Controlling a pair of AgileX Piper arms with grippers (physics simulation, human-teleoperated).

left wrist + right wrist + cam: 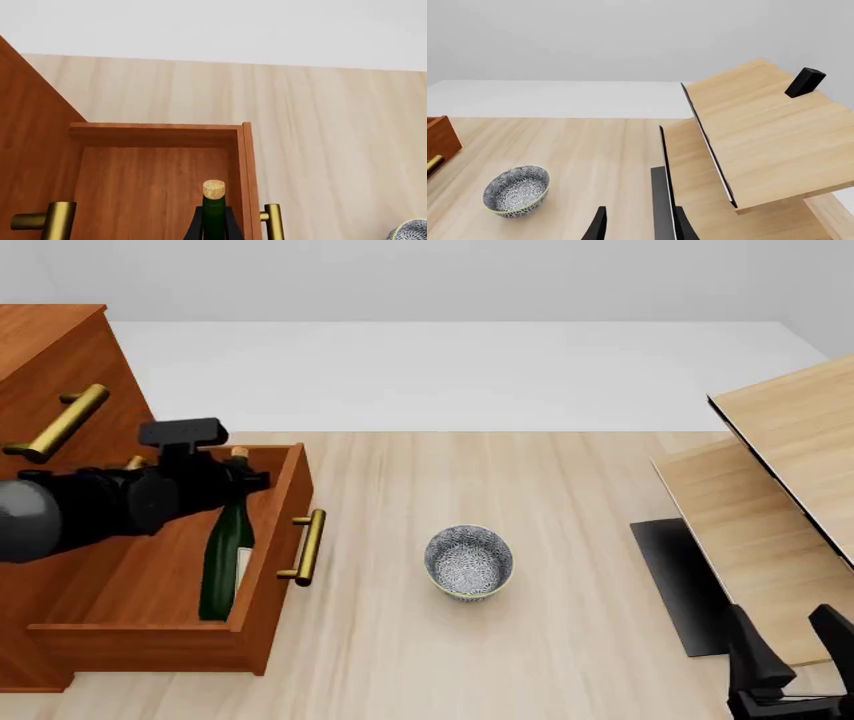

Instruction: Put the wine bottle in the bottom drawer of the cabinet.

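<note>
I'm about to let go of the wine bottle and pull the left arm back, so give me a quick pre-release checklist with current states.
1. Bottom drawer pulled open: ok.
2. Wine bottle inside the drawer walls: ok; it stands in the cavity close to the front panel.
3. Left tool shut on the bottle neck: ok; in the left wrist view both fingers flank the neck below the cork.
4. Bottle base resting on the drawer floor: cannot tell.
5. Bowl clear of the drawer front: ok; it sits apart on the table.
6. Right tool out of the way: ok, at the near right edge.
</note>
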